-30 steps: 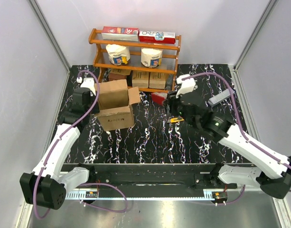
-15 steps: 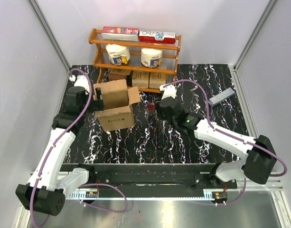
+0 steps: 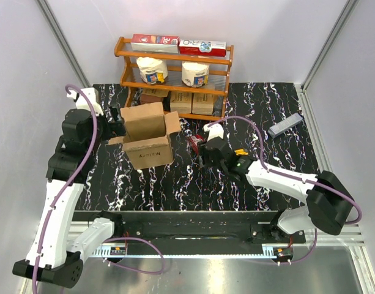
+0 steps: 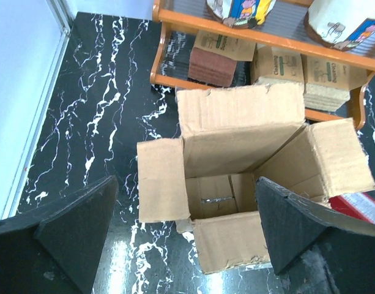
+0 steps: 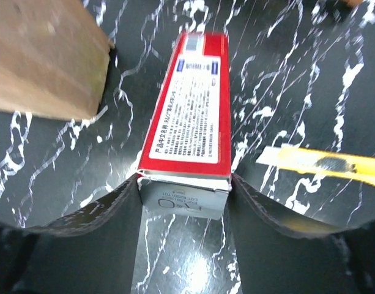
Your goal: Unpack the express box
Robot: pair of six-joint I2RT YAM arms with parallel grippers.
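One express box upright, mouth up; left claw wide; right claw grips packet.

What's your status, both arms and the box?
Left tool open, above and beside express box. Right tool closed on red packet. Box flaps open, only cardboard visible inside. Yellow knife beside packet.

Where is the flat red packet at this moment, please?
The red packet sits mid-table in the top view, just right of the express box, its near end gripped by the right tool, a yellow knife beside it.
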